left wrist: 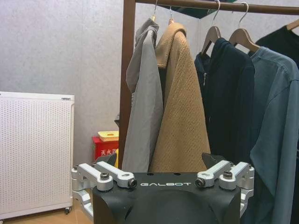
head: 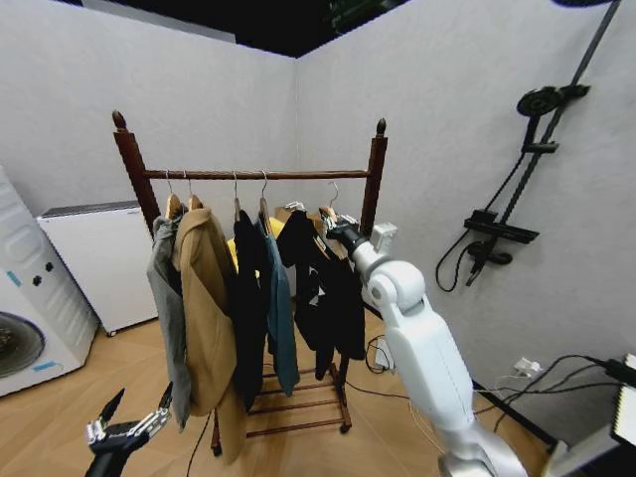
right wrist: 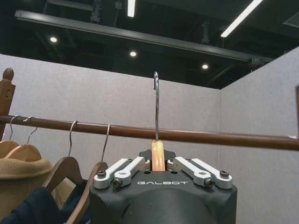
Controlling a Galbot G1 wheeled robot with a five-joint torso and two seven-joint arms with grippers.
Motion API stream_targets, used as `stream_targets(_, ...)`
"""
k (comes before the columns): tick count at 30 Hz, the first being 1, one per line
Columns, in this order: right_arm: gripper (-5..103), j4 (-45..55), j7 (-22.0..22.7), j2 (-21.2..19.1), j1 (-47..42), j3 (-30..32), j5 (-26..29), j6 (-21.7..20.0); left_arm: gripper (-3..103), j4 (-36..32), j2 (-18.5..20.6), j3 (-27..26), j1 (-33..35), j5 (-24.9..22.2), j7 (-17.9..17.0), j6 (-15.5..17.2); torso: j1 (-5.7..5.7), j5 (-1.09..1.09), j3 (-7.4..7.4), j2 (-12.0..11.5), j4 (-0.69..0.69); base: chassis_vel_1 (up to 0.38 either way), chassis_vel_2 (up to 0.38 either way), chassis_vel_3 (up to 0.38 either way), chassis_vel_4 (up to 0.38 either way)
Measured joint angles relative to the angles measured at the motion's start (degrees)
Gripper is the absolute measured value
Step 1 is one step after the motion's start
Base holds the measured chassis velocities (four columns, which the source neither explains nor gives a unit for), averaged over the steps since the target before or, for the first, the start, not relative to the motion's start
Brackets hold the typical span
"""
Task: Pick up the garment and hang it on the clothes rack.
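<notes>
The garment (head: 323, 288), a black short-sleeved shirt on a light wooden hanger (right wrist: 158, 157), is held up at the right end of the clothes rack (head: 258, 175). My right gripper (head: 338, 227) is shut on the hanger's neck, just below its metal hook (right wrist: 156, 102). In the right wrist view the hook stands upright in front of the rail (right wrist: 210, 136), its curved top above the rail line and not resting on it. My left gripper (head: 134, 422) is parked low at the front left, open and empty, facing the rack's left post (left wrist: 127, 70).
A grey shirt (head: 167, 298), a tan coat (head: 209, 308), a long black coat (head: 248, 298) and a blue-teal shirt (head: 281, 308) fill the rail's left part. A white cabinet (head: 99, 258) and a washing machine (head: 25, 318) stand left. A shower fixture (head: 507, 219) and floor cables are right.
</notes>
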Motion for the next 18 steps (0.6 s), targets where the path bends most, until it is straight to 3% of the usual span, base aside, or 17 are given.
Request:
stream_targets(8,10,-7.6,0.8,1.9,6.3,-3.7,-1.0,-0.5,100,0.0,0.0,0.0,0.0,0.0,0.0,0.0,0.0,0.0,0.0,0.0,0.01,0.0,0.0,0.0,0.0)
stream_targets(18,10,-9.0,0.0,2.2,6.8,-3.8,-1.2,-0.7,100,0.0,0.0,0.0,0.0,0.0,0.0,0.0,-0.01,0.01,0.0,0.0,0.0,0.0,0.0,0.0,0.0)
